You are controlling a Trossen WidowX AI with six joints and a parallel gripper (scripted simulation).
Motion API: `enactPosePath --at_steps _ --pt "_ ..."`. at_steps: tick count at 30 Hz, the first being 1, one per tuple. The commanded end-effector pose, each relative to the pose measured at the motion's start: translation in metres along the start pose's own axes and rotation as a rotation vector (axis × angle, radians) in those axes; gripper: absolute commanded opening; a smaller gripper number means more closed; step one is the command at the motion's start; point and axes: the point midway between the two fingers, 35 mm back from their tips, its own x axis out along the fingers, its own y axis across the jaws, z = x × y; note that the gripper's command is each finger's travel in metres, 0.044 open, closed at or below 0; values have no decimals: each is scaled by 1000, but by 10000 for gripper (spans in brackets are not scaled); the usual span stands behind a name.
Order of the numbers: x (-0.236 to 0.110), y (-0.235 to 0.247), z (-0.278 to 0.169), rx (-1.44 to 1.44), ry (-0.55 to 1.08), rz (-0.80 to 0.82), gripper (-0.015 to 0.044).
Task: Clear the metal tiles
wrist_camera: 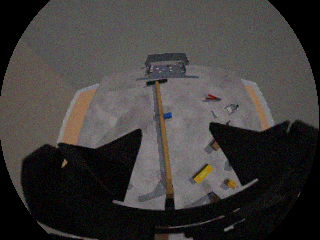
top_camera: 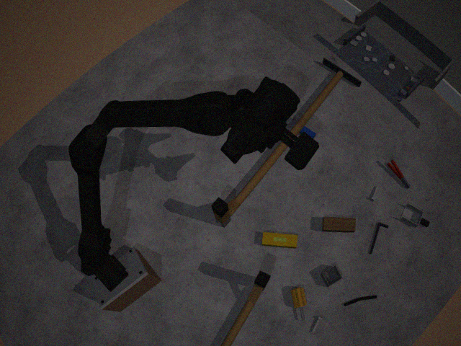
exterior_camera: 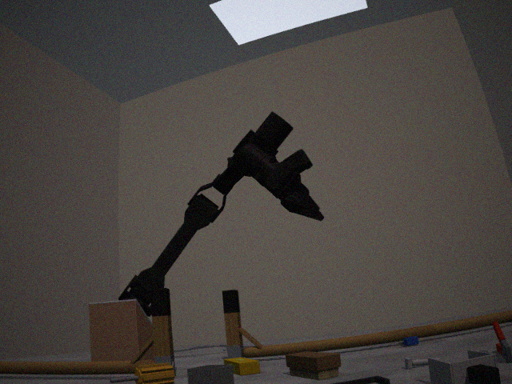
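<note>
Grey table (top_camera: 186, 55) | scraper (top_camera: 275, 152) lying below tool (exterior_camera: 308, 210) (open, well above)

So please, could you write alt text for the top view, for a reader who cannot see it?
A dark robot arm reaches over a grey table, its open, empty hand above the wooden handle of a long scraper. The scraper's dark blade lies beside a steel bench plate scattered with pale metal tiles. Small tools and blocks lie lower right.

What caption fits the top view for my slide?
Open, empty gripper poised over the long scraper handle; metal tiles lie on the steel bench plate, not yet cleared.
</note>
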Motion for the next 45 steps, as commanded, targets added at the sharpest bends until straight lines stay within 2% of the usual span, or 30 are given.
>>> enactPosePath --at_steps 1,17,34,42,45 --pt "20 2 -1 -17 42 1 440" --pt "100 16 -20 -64 211 20 440" --pt "180 39 -60 -130 397 37 440" --pt "213 50 -84 -166 484 44 440" --pt "216 51 -87 -170 491 44 440"
